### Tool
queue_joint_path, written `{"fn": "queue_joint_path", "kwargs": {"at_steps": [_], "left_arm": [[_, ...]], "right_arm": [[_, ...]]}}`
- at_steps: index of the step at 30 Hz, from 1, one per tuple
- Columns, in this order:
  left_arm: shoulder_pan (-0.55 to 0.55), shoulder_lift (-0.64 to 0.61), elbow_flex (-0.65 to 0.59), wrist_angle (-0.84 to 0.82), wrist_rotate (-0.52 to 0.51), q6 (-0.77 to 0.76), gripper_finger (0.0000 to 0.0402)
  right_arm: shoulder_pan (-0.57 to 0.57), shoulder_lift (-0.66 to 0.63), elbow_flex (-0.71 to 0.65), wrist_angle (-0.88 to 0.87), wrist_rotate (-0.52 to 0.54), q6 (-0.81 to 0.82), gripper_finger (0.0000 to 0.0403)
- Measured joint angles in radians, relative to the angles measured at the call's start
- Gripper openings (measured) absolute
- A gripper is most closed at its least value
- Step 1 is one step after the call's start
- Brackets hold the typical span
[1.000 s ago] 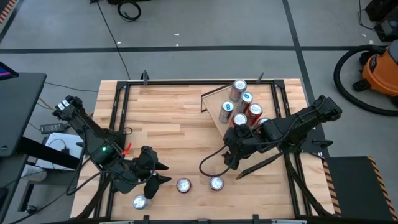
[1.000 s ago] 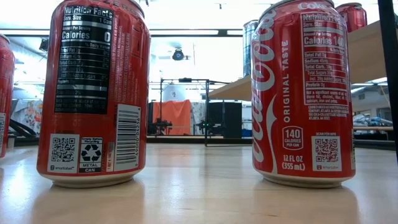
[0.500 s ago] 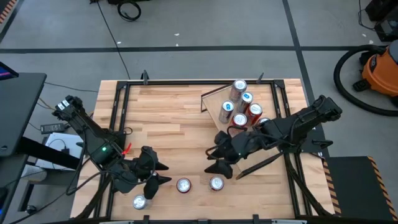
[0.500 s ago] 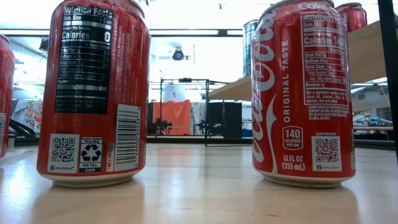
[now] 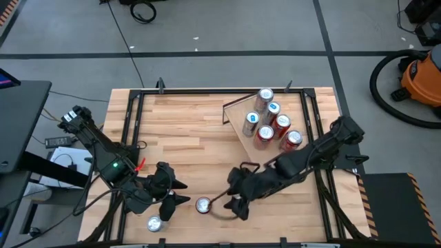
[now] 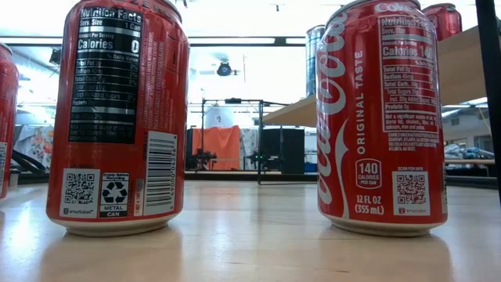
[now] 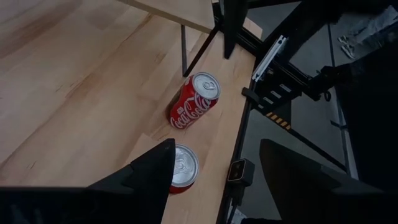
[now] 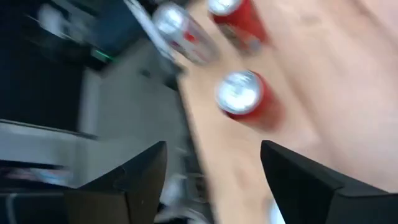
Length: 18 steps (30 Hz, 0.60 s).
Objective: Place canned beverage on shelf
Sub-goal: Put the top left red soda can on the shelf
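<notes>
Three cola cans stand upright on their bases near the table's near edge. One is at the left (image 5: 154, 223). One is in the middle (image 5: 203, 205) (image 6: 117, 117). The right one (image 6: 383, 117) (image 7: 194, 101) is hidden in the high view under my right gripper (image 5: 238, 195). That gripper is open (image 8: 211, 180) above this can and touches nothing. The shelf (image 5: 241, 114) stands at the far right and carries several cans (image 5: 275, 124). My left gripper (image 5: 171, 194) is open (image 7: 214, 180) and empty, left of the middle can.
Black metal frame rails (image 5: 131, 117) run along the table's sides and far edge. A dark cable (image 5: 220, 212) loops beside the right gripper. Bare tabletop (image 5: 186, 131) lies at the far left and centre. The shelf plank (image 6: 470, 47) stands raised above the tabletop.
My right gripper has left the shelf and gone toward the table's near edge and left. It now hangs over the right-hand can by the near edge. A can on the shelf that the arm covered before now shows. The cans on the table have not moved.
</notes>
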Motion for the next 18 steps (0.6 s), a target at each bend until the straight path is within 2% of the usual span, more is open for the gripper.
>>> {"fn": "queue_joint_path", "kwargs": {"at_steps": [5,8,11,14,18], "left_arm": [[0.000,0.000,0.000,0.000,0.000,0.000,0.0244],[0.000,0.000,0.000,0.000,0.000,0.000,0.0244],[0.000,0.000,0.000,0.000,0.000,0.000,0.0244],[0.000,0.000,0.000,-0.001,0.000,0.000,0.0244],[0.000,0.000,0.000,-0.001,0.000,0.000,0.0244]], "right_arm": [[0.036,0.137,0.227,-0.358,0.100,-0.103,0.0264],[0.051,0.222,0.338,-0.510,0.133,-0.183,0.0264],[0.053,0.288,0.397,-0.557,0.121,-0.241,0.0264],[0.048,0.320,0.412,-0.550,0.059,-0.269,0.0269],[0.036,0.326,0.399,-0.536,0.003,-0.278,0.0296]]}}
